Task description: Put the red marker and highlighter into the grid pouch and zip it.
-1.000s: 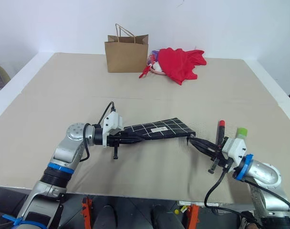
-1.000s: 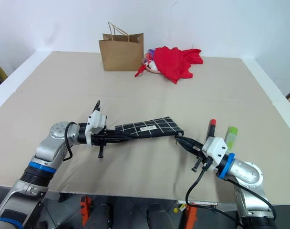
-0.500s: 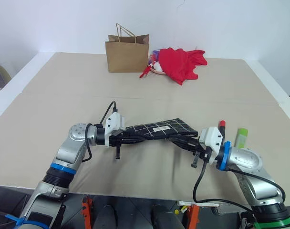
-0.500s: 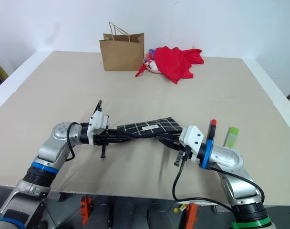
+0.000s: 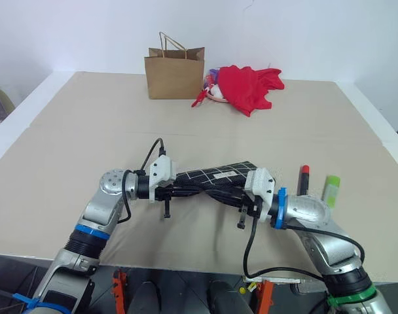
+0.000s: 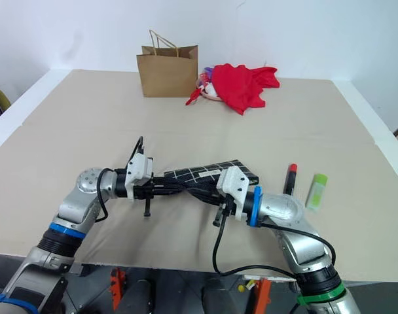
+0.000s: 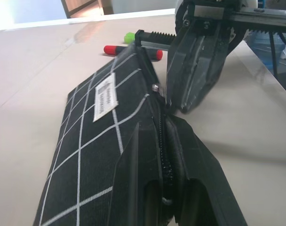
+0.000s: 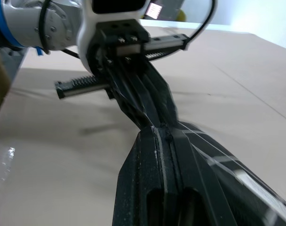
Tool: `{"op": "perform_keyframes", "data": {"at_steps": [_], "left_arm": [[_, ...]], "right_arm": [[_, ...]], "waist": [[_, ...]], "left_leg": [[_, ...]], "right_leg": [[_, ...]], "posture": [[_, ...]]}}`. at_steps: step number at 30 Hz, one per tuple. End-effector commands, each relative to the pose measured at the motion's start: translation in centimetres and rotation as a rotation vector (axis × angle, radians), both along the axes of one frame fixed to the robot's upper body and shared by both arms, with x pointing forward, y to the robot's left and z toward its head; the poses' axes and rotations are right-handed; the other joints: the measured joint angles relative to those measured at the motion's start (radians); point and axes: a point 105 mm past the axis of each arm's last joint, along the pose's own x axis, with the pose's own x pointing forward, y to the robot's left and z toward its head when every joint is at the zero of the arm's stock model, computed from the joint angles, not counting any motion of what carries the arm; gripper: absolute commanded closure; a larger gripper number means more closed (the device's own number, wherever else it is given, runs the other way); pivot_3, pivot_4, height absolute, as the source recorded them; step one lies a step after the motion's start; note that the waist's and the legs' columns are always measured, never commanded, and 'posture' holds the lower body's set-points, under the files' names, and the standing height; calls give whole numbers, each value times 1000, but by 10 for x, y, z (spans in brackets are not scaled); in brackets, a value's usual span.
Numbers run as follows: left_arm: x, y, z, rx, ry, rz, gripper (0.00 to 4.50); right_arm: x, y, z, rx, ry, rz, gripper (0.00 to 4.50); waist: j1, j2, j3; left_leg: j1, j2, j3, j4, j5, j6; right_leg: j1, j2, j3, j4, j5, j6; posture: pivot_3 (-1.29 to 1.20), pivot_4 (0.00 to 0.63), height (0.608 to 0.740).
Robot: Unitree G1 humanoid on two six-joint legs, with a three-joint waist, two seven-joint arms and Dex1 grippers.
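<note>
The grid pouch (image 5: 220,174), black with white lines and a small white label, hangs just above the table between my two grippers. My left gripper (image 7: 164,129) is shut on the zipper edge near the pouch's left end. My right gripper (image 8: 162,135) points left, shut on the same zipper edge, and its tips nearly meet the left gripper's fingers. Whether it holds the pull cord is hidden. The red marker (image 5: 304,179) and the light-green highlighter (image 5: 330,188) lie side by side on the table, right of the pouch and behind my right arm.
A brown paper bag (image 5: 175,72) stands at the far side of the table, and a red cloth (image 5: 249,86) is bunched to its right. The table's front edge (image 5: 186,254) runs just below my arms. White borders flank the beige top.
My right gripper has slid left along the pouch's zipper edge, from its right end to close beside the left gripper. The left gripper has stayed about where it was.
</note>
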Motion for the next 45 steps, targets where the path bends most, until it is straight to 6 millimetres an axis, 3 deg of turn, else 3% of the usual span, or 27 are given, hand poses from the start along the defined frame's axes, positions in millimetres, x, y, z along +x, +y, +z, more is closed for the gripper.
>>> {"op": "perform_keyframes", "data": {"at_steps": [1,4,7,12,15,16,19,22,24,29,45], "left_arm": [[0,-5,11,-14,-60,-19,4500],[0,-4,12,-15,-65,-14,4500],[0,-2,11,-14,-65,-10,4500],[0,4,9,5,-61,-3,4500],[1,6,9,10,-61,1,4500],[1,6,8,11,-61,1,4500],[0,7,9,11,-62,0,4500],[-2,7,8,20,-77,-9,4500],[-3,7,7,24,-84,-11,4500],[-5,8,6,23,-86,-5,4500],[-4,9,6,18,-88,17,4500]], "right_arm": [[-4,8,14,40,-36,23,4405],[-3,2,12,25,-28,-2,4405],[-2,-4,14,45,-15,-21,3536],[-14,-16,39,128,-57,7,1271],[-18,-46,56,226,10,-45,69],[-16,-53,61,250,19,-74,69],[11,-107,61,268,41,-344,69],[40,-184,36,163,44,-752,69],[45,-208,17,83,48,-899,69],[45,-214,-8,60,86,-1024,69],[23,-175,-56,104,276,-1182,69]], "waist": [[0,0,0],[0,0,0],[0,0,0],[0,0,0],[0,0,0],[1,0,0],[1,0,0],[1,0,0],[1,1,0],[-7,5,1],[-4,6,2]], "left_leg": [[0,0,0,0,0,0],[0,0,-1,0,0,0],[0,0,-1,0,0,0],[0,0,-2,0,0,0],[0,0,-2,0,0,0],[0,0,-3,0,0,0],[0,0,-3,0,0,0],[0,-1,-3,1,1,0],[0,-1,-3,1,1,1],[0,-1,-2,-2,0,1],[0,-2,-3,-1,1,1]], "right_leg": [[0,0,0,0,0,0],[0,0,-1,0,0,0],[0,0,-1,0,0,0],[0,0,-2,0,0,0],[1,0,-2,0,0,0],[1,0,-2,0,-1,0],[1,0,-2,0,0,-1],[2,0,-2,0,0,-1],[2,0,-2,0,0,-1],[0,0,-2,0,-1,-2],[1,-1,-3,0,-1,-1]], "posture": [[0,150,739],[0,150,739],[0,150,739],[0,150,739],[0,150,739],[0,150,739],[0,150,739],[0,150,739],[0,150,739],[0,150,739],[0,150,739]]}}
